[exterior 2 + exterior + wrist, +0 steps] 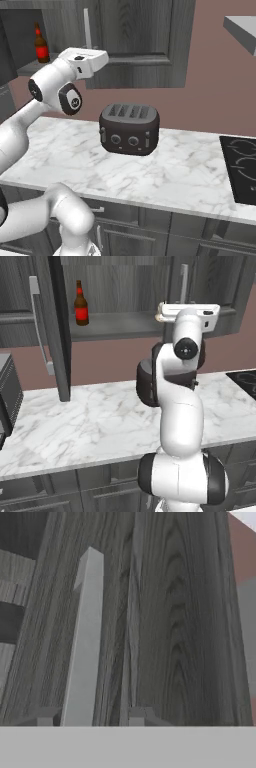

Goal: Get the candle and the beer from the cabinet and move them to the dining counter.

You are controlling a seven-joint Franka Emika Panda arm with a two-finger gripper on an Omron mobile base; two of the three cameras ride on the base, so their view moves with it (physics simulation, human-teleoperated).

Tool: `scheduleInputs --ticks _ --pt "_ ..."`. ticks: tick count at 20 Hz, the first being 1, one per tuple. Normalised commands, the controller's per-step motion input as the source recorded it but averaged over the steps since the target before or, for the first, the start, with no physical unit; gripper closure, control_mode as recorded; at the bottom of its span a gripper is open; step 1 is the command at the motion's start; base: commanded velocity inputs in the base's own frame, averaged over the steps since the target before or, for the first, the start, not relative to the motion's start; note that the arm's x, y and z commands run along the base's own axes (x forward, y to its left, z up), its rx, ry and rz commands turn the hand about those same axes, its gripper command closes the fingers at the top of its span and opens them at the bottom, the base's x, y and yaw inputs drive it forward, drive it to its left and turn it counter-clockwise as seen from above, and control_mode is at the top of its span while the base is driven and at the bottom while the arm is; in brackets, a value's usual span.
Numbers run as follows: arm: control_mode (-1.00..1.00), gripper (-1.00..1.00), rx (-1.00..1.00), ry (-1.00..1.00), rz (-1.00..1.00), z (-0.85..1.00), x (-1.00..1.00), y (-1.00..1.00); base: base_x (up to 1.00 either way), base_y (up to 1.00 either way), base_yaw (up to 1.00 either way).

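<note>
Gripper (pixel 90 721) is raised at the closed right door of the cabinet (pixel 175 622), fingers spread either side of the silver bar handle (pixel 87 637), gripping nothing. Beer (pixel 81 304) stands upright on the open cabinet shelf (pixel 117 323), left of the hand.

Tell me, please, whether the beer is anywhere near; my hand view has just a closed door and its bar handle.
Observer: Yes, the beer stands upright on the cabinet shelf, in the compartment left of that closed door.
Operator: Is that compartment open?
Observer: It is; its open door stands out over the wall counter.
Operator: Is anything on that counter below?
Observer: A dark toaster sits on it, below the closed door.
</note>
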Motion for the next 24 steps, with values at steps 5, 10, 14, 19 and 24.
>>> scheduleInputs --ticks 5,10,14,19,24 --pt "-1.00 1.00 0.00 0.01 -0.11 0.08 -0.47 -0.53 0.00 0.00 0.00" --pt "-1.00 1.00 0.00 0.00 -0.06 0.06 -0.51 -0.65 0.00 0.00 0.00" --pt "-1.00 1.00 0.00 0.01 -0.04 0.00 -0.53 -0.79 0.00 0.00 0.00" --pt "-1.00 1.00 0.00 0.02 -0.03 0.00 -0.48 -0.80 0.00 0.00 0.00" --pt "-1.00 1.00 0.00 0.02 -0.01 0.00 -0.47 -0.83 0.00 0.00 0.00"
